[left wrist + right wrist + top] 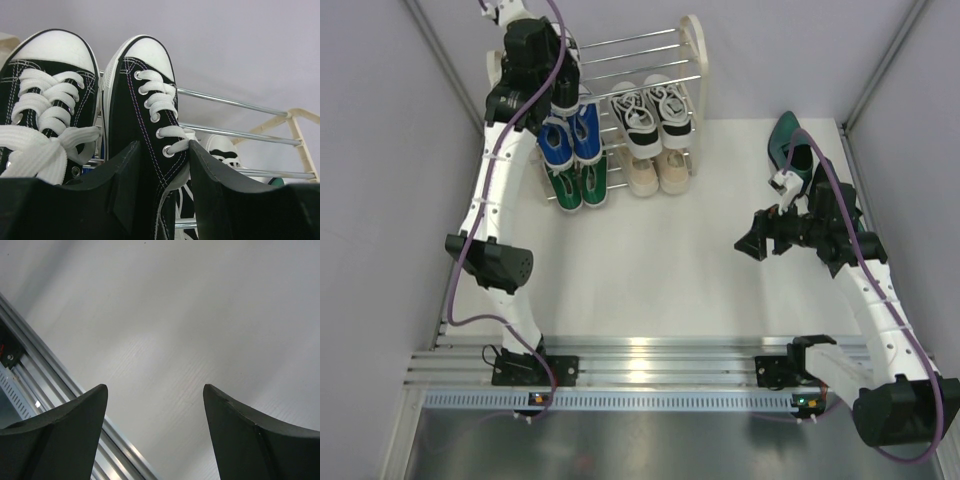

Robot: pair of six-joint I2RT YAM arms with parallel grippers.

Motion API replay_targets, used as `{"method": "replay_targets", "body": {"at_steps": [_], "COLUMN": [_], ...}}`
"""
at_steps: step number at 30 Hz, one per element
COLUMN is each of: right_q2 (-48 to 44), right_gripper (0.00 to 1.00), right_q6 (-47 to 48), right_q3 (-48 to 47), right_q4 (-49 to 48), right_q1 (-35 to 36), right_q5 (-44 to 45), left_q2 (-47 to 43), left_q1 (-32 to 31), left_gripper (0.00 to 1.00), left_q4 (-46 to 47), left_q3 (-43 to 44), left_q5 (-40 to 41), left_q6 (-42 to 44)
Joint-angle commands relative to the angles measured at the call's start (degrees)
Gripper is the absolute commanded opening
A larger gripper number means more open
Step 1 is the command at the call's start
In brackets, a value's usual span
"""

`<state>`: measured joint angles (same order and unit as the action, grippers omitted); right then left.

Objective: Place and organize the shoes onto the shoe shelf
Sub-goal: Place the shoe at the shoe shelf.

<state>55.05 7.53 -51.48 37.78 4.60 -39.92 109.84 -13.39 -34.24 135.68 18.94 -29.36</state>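
Note:
The shoe shelf [692, 40] stands at the back left and holds blue [570, 140], green [582, 187], beige [658, 172] and black-with-white [648, 115] sneakers. My left gripper [565, 98] hangs over the shelf's upper left. In the left wrist view a second black-with-white pair rests on the chrome rods [230, 102]. Its right shoe [145, 95] has its side wall between my left gripper's [162, 165] parted jaws; the right finger touches a lace. The left shoe [45, 90] sits beside it. My right gripper [752, 245] hovers open and empty over the table [165, 315].
Dark green dress shoes [790, 145] lie at the right wall behind the right arm. Grey walls close in both sides. Aluminium rails [640, 360] run along the near edge. The left arm's elbow [495, 262] juts out over the left side.

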Motion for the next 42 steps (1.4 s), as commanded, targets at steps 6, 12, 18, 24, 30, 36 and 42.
{"method": "replay_targets", "body": {"at_steps": [6,12,18,24,30,36,42], "right_q2": [-0.99,-0.99,-0.99,-1.08,-1.17,-1.26,-1.26], "right_gripper": [0.77,0.77,0.77,0.77,0.77,0.77,0.77], "right_q6": [0.73,0.82,0.82,0.73,0.73,0.73,0.82], "right_q3": [-2.39,-2.39,-2.48,-2.39,-2.39,-2.39,-2.39], "right_q4": [0.01,0.1,0.01,0.01,0.1,0.01,0.01], "right_q1": [-0.65,-0.65,-0.65,-0.73,-0.65,-0.65,-0.73], "right_q5": [0.28,0.28,0.46,0.37,0.37,0.46,0.46], "left_q2": [-0.94,-1.12,-0.95,-1.65,-2.53,-2.44,-2.7], "left_q1": [0.47,0.99,2.75,4.51,5.3,5.74,5.92], "left_gripper": [0.39,0.23,0.04,0.0,0.0,0.0,0.0], "left_q4": [2.33,1.98,1.9,3.47,5.5,6.46,7.6], "left_q3": [-2.25,-4.1,-1.56,0.2,0.2,0.03,0.03], "left_q5": [2.86,-1.61,-8.03,-11.73,-12.61,-14.54,-15.16], "left_q6": [4.67,1.95,-2.7,-8.25,-11.41,-13.17,-13.17]}}
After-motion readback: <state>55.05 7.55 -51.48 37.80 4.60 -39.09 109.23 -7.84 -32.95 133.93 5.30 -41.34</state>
